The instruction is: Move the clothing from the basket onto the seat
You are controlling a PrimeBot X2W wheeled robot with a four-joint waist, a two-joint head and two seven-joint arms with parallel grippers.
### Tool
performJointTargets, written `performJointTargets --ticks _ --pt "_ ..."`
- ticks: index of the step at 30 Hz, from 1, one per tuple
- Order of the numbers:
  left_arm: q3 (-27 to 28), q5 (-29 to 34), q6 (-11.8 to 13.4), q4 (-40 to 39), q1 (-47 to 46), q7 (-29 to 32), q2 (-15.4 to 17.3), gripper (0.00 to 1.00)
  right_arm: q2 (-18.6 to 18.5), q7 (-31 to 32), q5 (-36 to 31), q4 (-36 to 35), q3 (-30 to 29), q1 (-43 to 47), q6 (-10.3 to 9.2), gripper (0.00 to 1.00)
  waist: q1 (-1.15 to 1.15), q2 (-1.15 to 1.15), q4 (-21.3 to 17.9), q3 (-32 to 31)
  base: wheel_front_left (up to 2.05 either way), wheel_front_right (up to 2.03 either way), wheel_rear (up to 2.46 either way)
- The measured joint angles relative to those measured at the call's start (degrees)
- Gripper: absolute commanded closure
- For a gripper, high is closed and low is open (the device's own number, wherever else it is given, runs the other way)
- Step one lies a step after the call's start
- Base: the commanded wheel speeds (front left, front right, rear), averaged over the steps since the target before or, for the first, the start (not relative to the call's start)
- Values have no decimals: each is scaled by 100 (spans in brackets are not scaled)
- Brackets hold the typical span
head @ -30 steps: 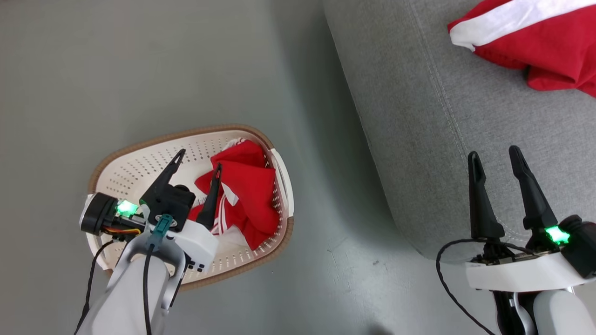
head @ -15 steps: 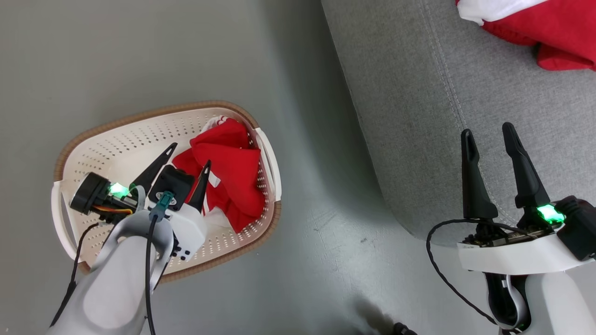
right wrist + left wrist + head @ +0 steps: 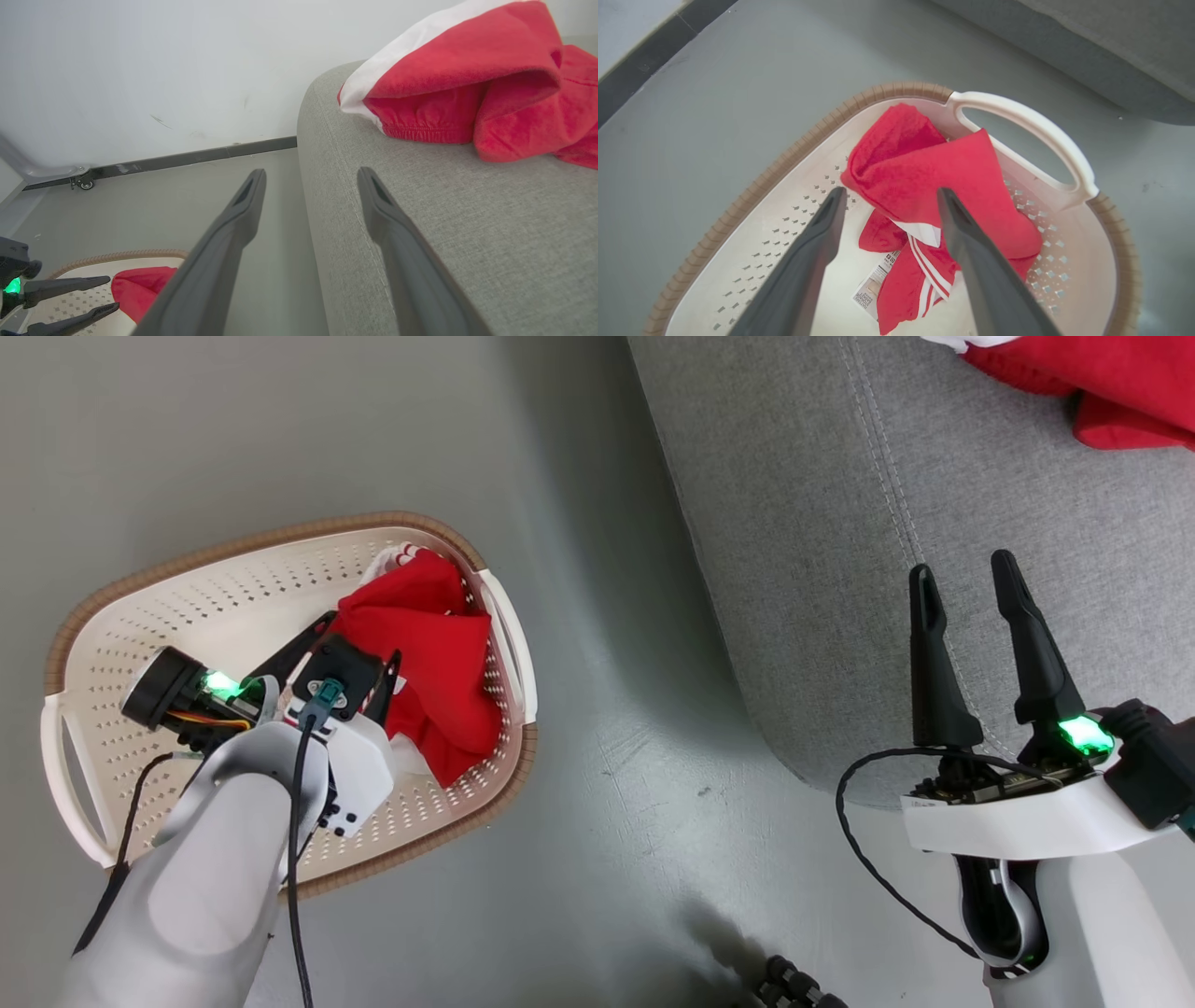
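A red garment with white stripes, part of the clothing (image 3: 439,653) (image 3: 934,177), lies crumpled at the handle end of the cream basket (image 3: 233,551) (image 3: 752,191) on the floor. My left gripper (image 3: 362,637) (image 3: 892,191) hangs open inside the basket, its fingers astride the garment's near fold, with nothing held. More red and white clothing (image 3: 1111,383) (image 3: 467,79) rests on the grey seat (image 3: 840,523) (image 3: 444,224). My right gripper (image 3: 962,563) (image 3: 312,171) stands open and empty over the seat's near corner.
Grey floor separates the basket from the seat. A paper label (image 3: 873,291) lies on the basket's bottom. A white wall with a dark baseboard and a caster wheel (image 3: 84,183) stand beyond. A dark object (image 3: 794,985) pokes in at the bottom edge.
The head view has shifted, so basket and seat sit further left and up. My left gripper has dipped lower into the basket toward the garment, still open. The right gripper stays open.
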Motion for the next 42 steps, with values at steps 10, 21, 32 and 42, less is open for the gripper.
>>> performJointTargets --ticks 10,21,32,42 --pt "-99 54 -170 169 -382 242 121 0 0 -52 94 185 68 -110 -1 0 0 0 -133 153 0 0 0" --pt "-91 96 -200 372 -659 422 182 0 0 -78 151 342 175 -318 -1 0 0 0 -234 275 0 0 0" --pt "-291 107 -350 560 -755 546 188 0 0 -110 211 482 246 -346 -1 0 0 0 -269 325 0 0 0" --pt "-572 204 -452 789 -755 641 147 9 0 -111 211 550 290 -462 0 0 0 0 -317 338 0 0 0"
